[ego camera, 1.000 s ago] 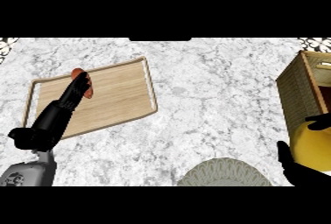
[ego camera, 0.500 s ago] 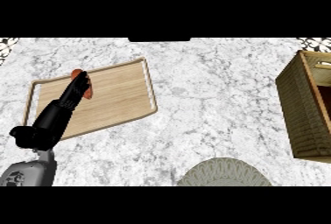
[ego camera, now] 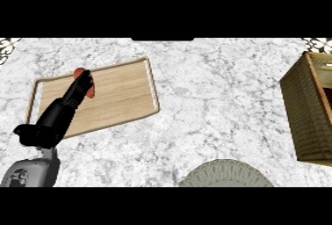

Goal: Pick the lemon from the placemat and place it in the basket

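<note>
Head view: left hand [ego camera: 65,107] is stretched out over the wooden board [ego camera: 123,94], fingers [ego camera: 81,85] straight and pressed together, nothing pinched or wrapped. Grey forearm [ego camera: 29,173] comes in from the lower left corner, behind the hand. Fingertips lie along a red-orange oblong item [ego camera: 78,71] on the board's far left part; its ends peek out beyond the tips and to the right of the fingers. Can't tell whether the fingers touch it or just sit above it. Board is tilted, and its raised rim runs along the side to the hand's right. Basket [ego camera: 303,110] is well apart from the hand, far off to its right at the frame edge. It's a woven brown wall with a wooden rim, and most of the inside is cut off. Placemat [ego camera: 224,174] is a round grey-green mat, to the right of the forearm and nearer the robot than the hand, partly cut by the lower edge. Lemon: can't locate it from this angle, not on the visible bit of placemat. All of it sits on the marble counter [ego camera: 214,83].
</note>
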Robot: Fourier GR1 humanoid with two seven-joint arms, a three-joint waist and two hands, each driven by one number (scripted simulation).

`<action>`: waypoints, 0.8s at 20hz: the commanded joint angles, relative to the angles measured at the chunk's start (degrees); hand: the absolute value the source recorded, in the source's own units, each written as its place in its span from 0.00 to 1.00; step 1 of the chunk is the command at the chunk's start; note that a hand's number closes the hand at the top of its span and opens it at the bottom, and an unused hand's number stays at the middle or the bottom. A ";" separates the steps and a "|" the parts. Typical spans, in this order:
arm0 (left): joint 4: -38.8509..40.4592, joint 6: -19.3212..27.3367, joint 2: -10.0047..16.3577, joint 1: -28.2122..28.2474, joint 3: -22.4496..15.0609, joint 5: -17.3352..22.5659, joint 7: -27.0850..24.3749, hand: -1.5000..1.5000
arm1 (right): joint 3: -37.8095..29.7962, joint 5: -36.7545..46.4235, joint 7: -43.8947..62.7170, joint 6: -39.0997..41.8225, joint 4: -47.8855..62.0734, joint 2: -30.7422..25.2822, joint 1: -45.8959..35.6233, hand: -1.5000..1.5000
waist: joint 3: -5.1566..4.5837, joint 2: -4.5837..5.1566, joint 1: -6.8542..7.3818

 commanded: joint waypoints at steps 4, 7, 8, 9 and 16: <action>2.81 -1.09 1.06 -3.68 2.58 1.32 -0.07 0.50 | -0.98 3.60 -16.55 -4.11 14.55 -3.38 0.46 1.00 | -0.01 0.07 0.12; 2.68 0.47 -0.74 0.31 -0.45 -2.25 -3.75 0.50 | -3.57 4.68 -19.61 -10.91 20.83 -2.18 -2.47 1.00 | 0.01 0.23 0.57; -2.77 -0.90 -0.46 1.99 -0.06 0.62 2.40 0.50 | -4.84 1.37 -16.20 -9.95 17.62 -0.36 -1.54 1.00 | 0.01 -0.11 0.44; -0.12 -1.10 0.81 -1.56 1.36 0.46 1.19 0.50 | -4.76 0.43 -16.64 -9.00 23.16 -3.34 -4.67 0.00 | -0.01 0.04 0.42; -4.08 -0.85 -0.90 0.80 0.30 0.31 3.21 0.50 | -0.77 0.08 -22.56 -8.57 27.58 -8.00 -5.48 0.00 | -0.02 -0.09 0.24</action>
